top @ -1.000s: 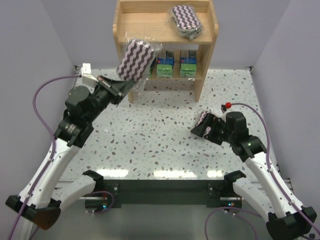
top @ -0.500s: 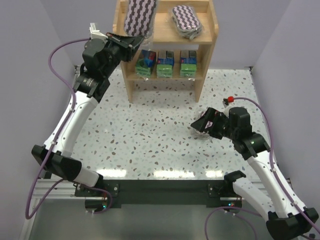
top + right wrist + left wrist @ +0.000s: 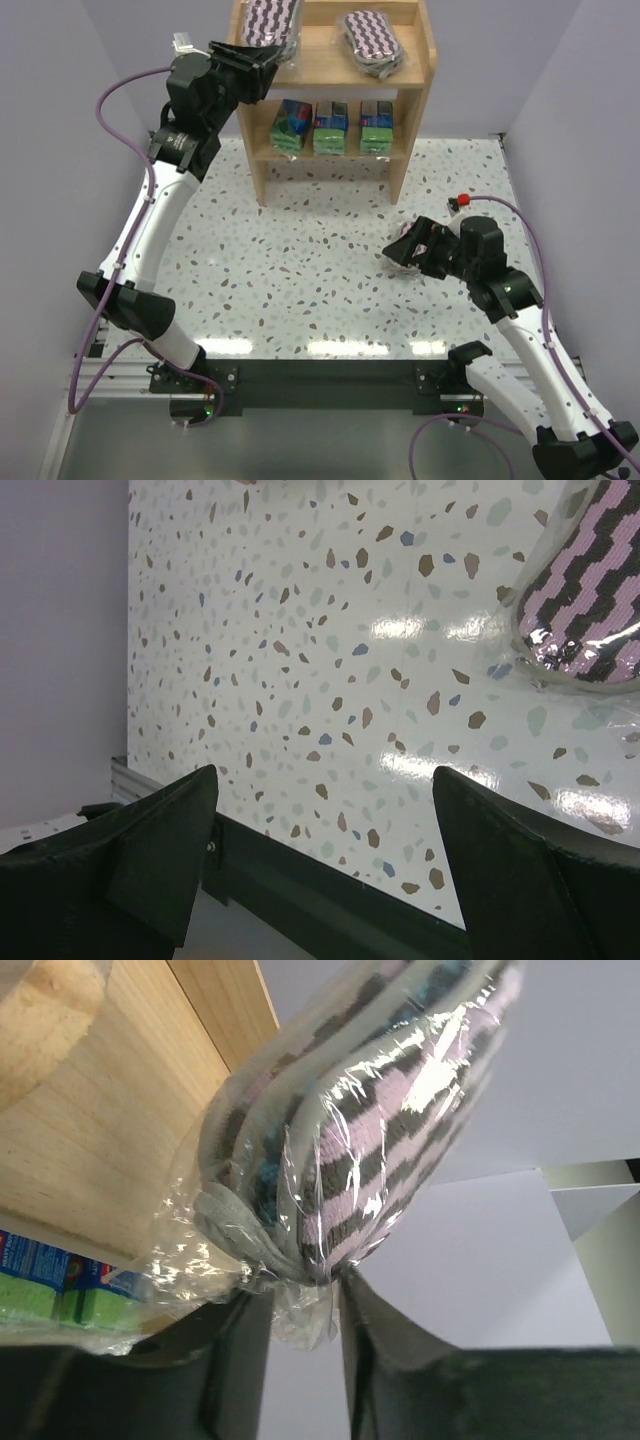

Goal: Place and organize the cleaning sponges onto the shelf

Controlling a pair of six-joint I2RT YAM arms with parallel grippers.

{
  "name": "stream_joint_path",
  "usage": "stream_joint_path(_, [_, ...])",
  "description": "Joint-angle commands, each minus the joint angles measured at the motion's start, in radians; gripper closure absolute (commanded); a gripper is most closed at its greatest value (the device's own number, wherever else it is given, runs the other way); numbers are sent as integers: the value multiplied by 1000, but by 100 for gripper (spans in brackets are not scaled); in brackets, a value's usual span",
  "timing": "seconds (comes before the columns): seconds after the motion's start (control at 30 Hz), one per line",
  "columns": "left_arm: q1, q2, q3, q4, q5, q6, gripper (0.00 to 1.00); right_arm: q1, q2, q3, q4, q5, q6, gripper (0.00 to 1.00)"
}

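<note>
- Speckled surface [image 3: 300,270]: carries the shelf at its far edge.
- Shelf [image 3: 420,100]: light wood, two tiers, raised back.
- Left claw [image 3: 262,62] [image 3: 300,1305]: raised to the top tier's left end, opening around the crumpled wrap edge of a zigzag pad [image 3: 270,18] [image 3: 380,1140].
- Right claw [image 3: 412,250] [image 3: 325,775]: low over the surface right of centre, released, fingers spread wide with nothing between them.
- Zigzag pad: tilted over the left half of the top tier, close to the wood; cannot tell whether touching.
- Second pad [image 3: 372,42]: lying on the top tier's right half, apart from the first one.
- Third pad [image 3: 403,243] [image 3: 585,610]: on the surface just beside the right claw, beyond its fingertips, not gripped.
- Three green-and-blue packs [image 3: 331,127] [image 3: 40,1280]: upright in a row on the lower tier.
</note>
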Motion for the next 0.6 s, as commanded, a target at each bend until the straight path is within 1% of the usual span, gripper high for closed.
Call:
stream_joint_path(0.0, [7,-11,27,8,-30,-22,58,3,-6,45,-9,-37,-21,8])
stream_joint_path(0.07, [11,-14,2,25,-40,-20,50,3,-4,54,-9,-40,-21,8])
stream_joint_path(0.17, [22,-11,-33,55,-2,-35,45,1,-1,67,-14,-35,-22,8])
stream_joint_path(0.4, [22,-25,-50,97,-37,-12,44,3,-1,79,-23,-22,-24,8])
stream_joint_path(0.57, [27,-17,-49,105,-17,11,42,4,0,84,-26,-21,-28,8])
